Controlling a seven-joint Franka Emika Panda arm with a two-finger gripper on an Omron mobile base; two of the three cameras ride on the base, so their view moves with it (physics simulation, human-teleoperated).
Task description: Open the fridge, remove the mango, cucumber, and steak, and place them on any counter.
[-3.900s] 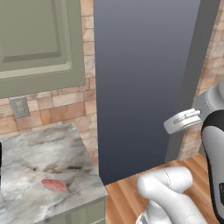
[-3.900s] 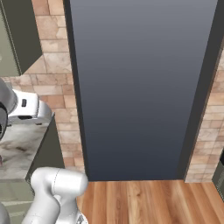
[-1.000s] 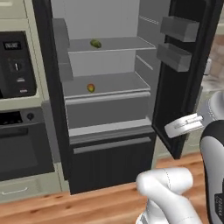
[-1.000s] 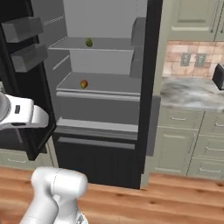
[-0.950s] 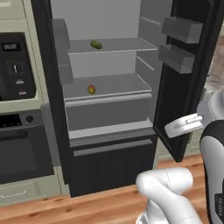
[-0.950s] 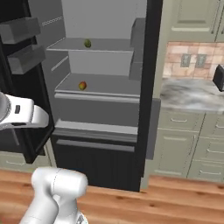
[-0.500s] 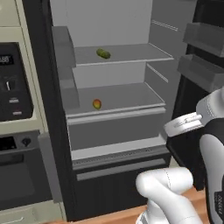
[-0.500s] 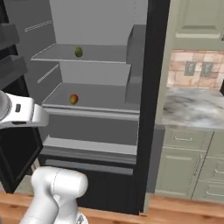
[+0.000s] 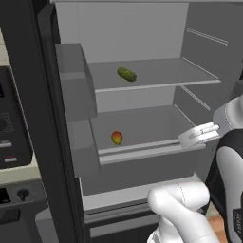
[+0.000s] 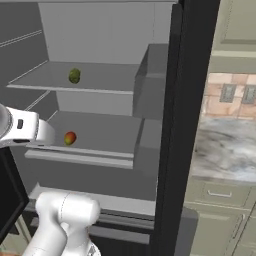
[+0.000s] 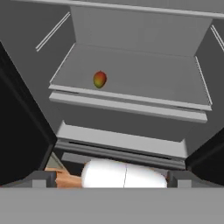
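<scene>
The fridge (image 9: 28,95) stands open, its light grey shelves in front of me. The mango (image 9: 116,137), red and yellow-green, rests on the lower shelf near its front left edge; the right base view has the mango (image 10: 70,138) too. The dark green cucumber (image 9: 126,74) lies on the upper shelf, cucumber (image 10: 74,75) end-on from the right. In the hand view the mango (image 11: 100,79) sits well ahead of my gripper (image 11: 112,179), which is open with nothing between its fingers. The steak is out of view. The marbled counter (image 10: 225,150) lies right of the fridge.
A black oven panel (image 9: 9,133) is left of the fridge. Grey door bins (image 9: 71,80) jut along the fridge's left inner side. Sage green cabinets (image 10: 220,210) sit under the counter, with a brick backsplash and outlets (image 10: 235,95) above.
The whole picture has shifted: the base has driven closer to the open fridge, so its shelves, mango and cucumber look larger. The gripper has stayed open.
</scene>
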